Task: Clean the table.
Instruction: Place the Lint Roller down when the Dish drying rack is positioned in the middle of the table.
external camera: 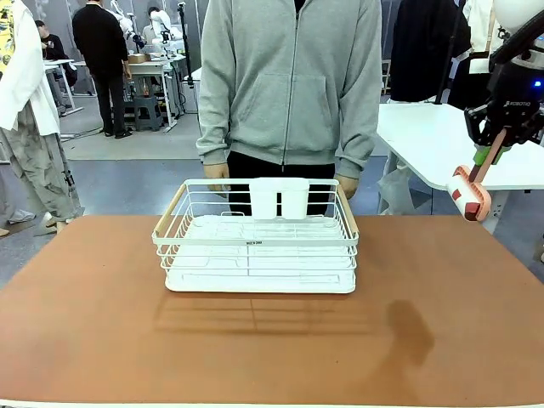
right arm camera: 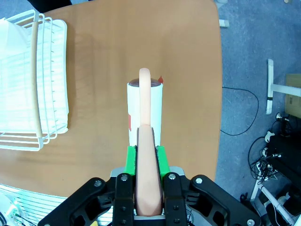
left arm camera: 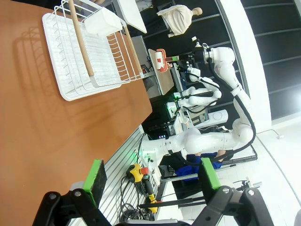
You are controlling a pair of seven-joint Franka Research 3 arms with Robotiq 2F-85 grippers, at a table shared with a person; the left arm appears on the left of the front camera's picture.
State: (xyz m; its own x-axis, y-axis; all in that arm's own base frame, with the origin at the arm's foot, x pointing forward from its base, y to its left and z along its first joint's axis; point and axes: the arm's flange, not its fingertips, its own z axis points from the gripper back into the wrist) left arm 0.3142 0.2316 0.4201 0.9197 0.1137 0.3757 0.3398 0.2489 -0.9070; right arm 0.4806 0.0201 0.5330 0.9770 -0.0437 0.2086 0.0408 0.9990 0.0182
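Now, the wide matte terracotta table point(external camera: 442, 323) lies below the right gripper point(external camera: 491, 155), which hangs near its right edge, well apart from the top. On it stands a white wire dish rack with pale wooden handles point(external camera: 259, 246); swing wide and you may clip it. The gripper is clamped fully on the pale pink handle of a white lint roller point(right arm camera: 145, 117); a tilted descent could scrape rather than roll. Your left gripper point(left arm camera: 153, 175) is spread wide, holding nothing.
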